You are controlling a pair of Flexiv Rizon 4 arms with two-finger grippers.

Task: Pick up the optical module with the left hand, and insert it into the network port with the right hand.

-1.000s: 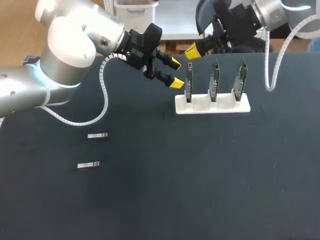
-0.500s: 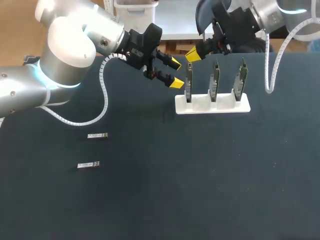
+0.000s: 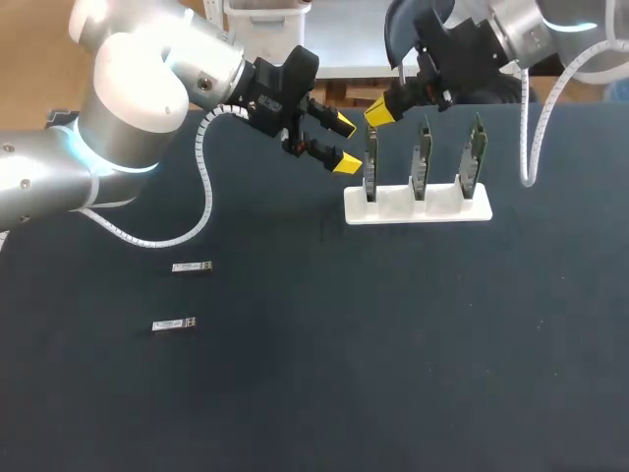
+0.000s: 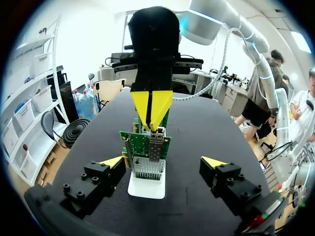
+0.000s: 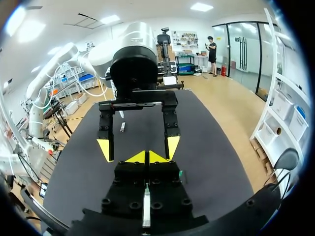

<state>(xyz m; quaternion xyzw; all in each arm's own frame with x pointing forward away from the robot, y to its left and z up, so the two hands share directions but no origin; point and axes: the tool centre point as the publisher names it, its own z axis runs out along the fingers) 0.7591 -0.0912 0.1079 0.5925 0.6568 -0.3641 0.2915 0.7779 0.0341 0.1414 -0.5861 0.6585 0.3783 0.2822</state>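
L fingers apart, R fingers closed; head view adds 2 modules.

We see two slim silver optical modules lying flat on the dark table, the farther module and the nearer module, roughly parallel and apart. Well to their right, three green network cards stand upright in a white holder. The end card carries a metal port.

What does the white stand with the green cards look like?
The white stand is a low, plastic-looking block with three slots, lying flat on the dark table. Each slot holds one green circuit card upright, in a row. My right end effector hangs by the top of the card at one end; whether it touches is unclear.
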